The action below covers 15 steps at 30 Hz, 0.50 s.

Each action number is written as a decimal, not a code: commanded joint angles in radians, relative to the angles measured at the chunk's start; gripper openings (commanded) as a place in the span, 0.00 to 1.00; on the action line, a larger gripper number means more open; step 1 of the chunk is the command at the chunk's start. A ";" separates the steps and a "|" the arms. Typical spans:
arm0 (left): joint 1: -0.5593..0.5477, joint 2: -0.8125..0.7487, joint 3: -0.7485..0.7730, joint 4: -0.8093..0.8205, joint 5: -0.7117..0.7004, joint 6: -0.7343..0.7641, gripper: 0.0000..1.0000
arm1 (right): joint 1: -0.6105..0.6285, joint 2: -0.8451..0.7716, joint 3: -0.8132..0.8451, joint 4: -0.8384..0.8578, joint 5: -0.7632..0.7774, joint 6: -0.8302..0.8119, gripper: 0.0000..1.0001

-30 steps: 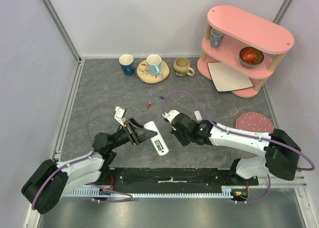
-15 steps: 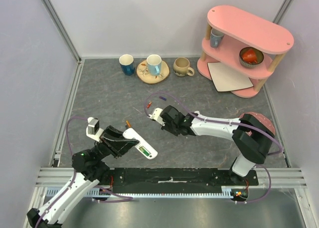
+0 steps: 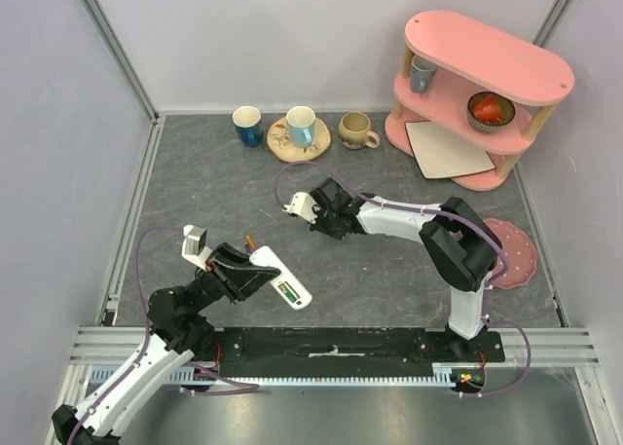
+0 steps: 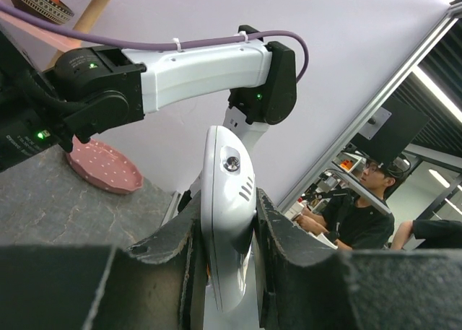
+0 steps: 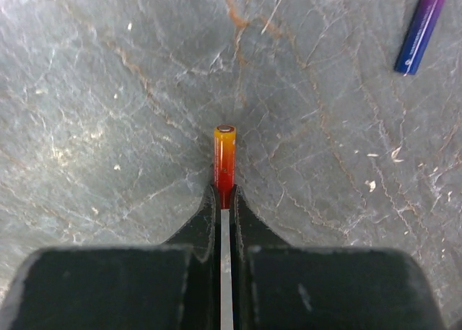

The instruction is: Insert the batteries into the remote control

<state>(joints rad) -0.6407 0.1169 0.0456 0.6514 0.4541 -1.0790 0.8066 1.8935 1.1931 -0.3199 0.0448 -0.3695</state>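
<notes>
My left gripper is shut on the white remote control and holds it off the table at the near left. The remote's open compartment faces up with something green in it. In the left wrist view the remote stands edge-on between my fingers. My right gripper reaches to the table's middle and is shut empty just above the end of a red-orange battery, low over the table. A blue-purple battery lies to its right. A small orange cylinder lies by the left gripper.
At the back stand a blue cup, a cup on a wooden coaster and a beige mug. A pink two-tier shelf with a white card is back right. A pink spotted plate lies at the right.
The left arm pulled back to the near left with the remote. The right arm stretched left and back across the table, and its gripper is now just above the red-orange battery, not yet holding it.
</notes>
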 commanded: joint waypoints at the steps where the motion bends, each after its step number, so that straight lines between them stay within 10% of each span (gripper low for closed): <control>1: 0.003 -0.023 -0.107 -0.001 0.014 0.011 0.02 | -0.021 0.039 0.051 -0.028 -0.025 -0.043 0.00; 4: 0.003 -0.054 -0.104 -0.039 0.014 0.017 0.02 | -0.032 0.041 0.043 -0.030 -0.016 -0.034 0.01; 15: 0.003 -0.071 -0.104 -0.061 0.015 0.018 0.02 | -0.032 0.036 0.033 -0.045 0.009 0.020 0.58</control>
<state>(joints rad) -0.6407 0.0551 0.0452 0.5720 0.4553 -1.0786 0.7727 1.9125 1.2213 -0.3149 0.0582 -0.3691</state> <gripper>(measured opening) 0.329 0.548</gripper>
